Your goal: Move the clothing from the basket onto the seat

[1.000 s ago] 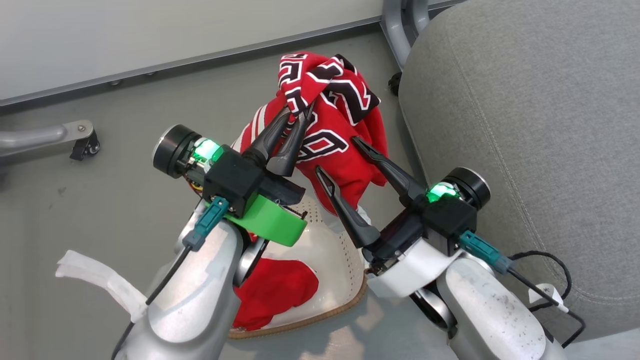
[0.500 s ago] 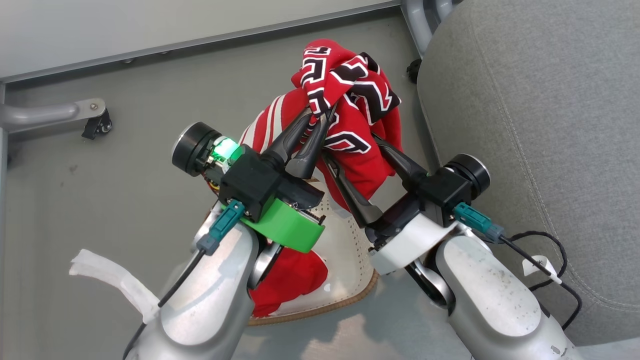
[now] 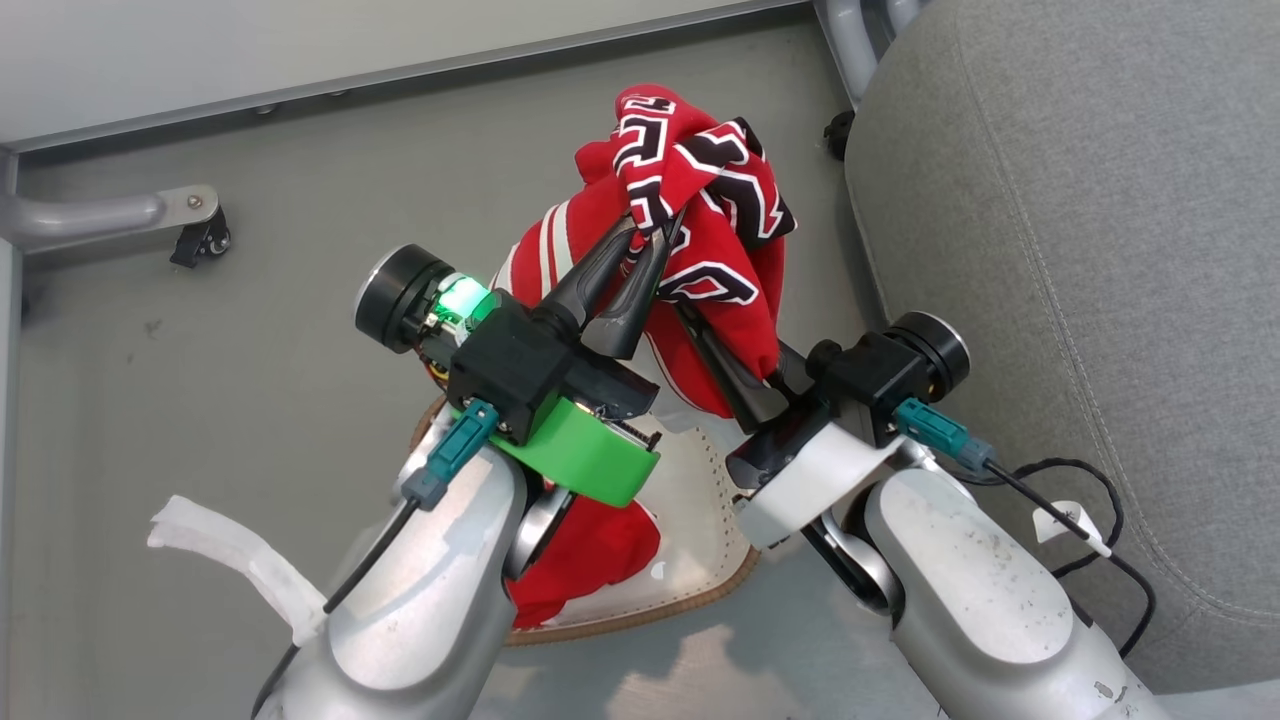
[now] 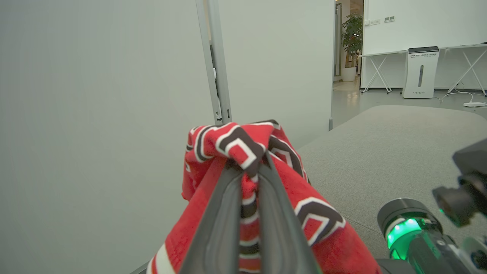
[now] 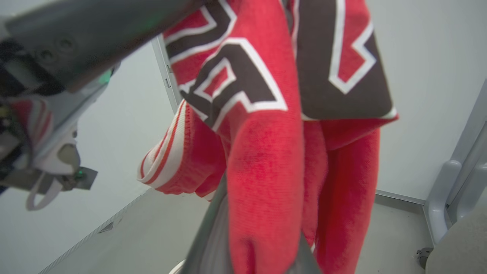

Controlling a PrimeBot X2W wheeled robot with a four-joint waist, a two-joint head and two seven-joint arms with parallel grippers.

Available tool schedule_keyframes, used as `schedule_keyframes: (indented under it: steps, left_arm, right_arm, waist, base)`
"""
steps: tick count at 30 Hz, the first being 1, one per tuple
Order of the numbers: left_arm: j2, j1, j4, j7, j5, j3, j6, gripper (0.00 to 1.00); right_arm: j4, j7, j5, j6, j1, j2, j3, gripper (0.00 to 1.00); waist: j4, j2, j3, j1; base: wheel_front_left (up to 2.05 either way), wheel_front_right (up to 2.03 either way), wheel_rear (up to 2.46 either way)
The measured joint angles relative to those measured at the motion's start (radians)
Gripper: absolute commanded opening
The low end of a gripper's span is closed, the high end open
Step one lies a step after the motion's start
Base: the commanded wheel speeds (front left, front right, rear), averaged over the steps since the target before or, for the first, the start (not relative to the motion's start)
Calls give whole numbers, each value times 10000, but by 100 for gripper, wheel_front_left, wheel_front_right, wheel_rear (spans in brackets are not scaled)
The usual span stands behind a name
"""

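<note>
The clothing is a red jersey (image 3: 720,200) with black, white-edged lettering, hanging bunched above the basket (image 3: 700,500). My left gripper (image 3: 650,235) is shut on its top fold, and the left wrist view shows the jersey (image 4: 243,144) pinched between the two fingers. My right gripper (image 3: 735,345) reaches into the lower hanging part, and in the right wrist view the red fabric (image 5: 266,152) sits squeezed between its fingers (image 5: 213,236). A second red garment (image 3: 590,560) lies in the cream basket with the brown rim. The grey seat (image 3: 1080,250) is at the right.
Grey floor runs under the basket, with a pale wall panel behind it. A metal leg with a caster (image 3: 200,235) stands at the left, and a chair frame tube (image 3: 850,40) by the seat's far corner. A black cable (image 3: 1080,500) trails from my right wrist.
My right gripper moved in from open around the jersey's hanging part and closed on it. The left gripper kept its hold. The head camera shifted slightly.
</note>
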Motion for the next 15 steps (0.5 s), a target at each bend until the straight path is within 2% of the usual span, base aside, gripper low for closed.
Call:
schedule_keyframes:
  steps: [9,10,11,15]
  left_arm:
    - [-4,1,119,0,-31,-6,46,0]
    - [-6,1,111,0,-31,4,56,41]
    - [-6,1,111,0,-29,12,79,100]
    - [-8,3,151,-2,15,40,130,100]
  right_arm:
    - [-54,0,127,0,45,-2,35,0]
    - [-65,0,146,0,46,-2,35,0]
    - [-77,0,148,0,46,0,35,0]
    - [-98,0,165,0,54,-2,31,0]
  waist:
    - [-88,0,3,0]
    - [-92,0,4,0]
    - [-95,0,4,0]
    - [-113,0,-25,0]
  base:
    - [0,0,0]
    - [0,0,0]
    - [0,0,0]
    - [0,0,0]
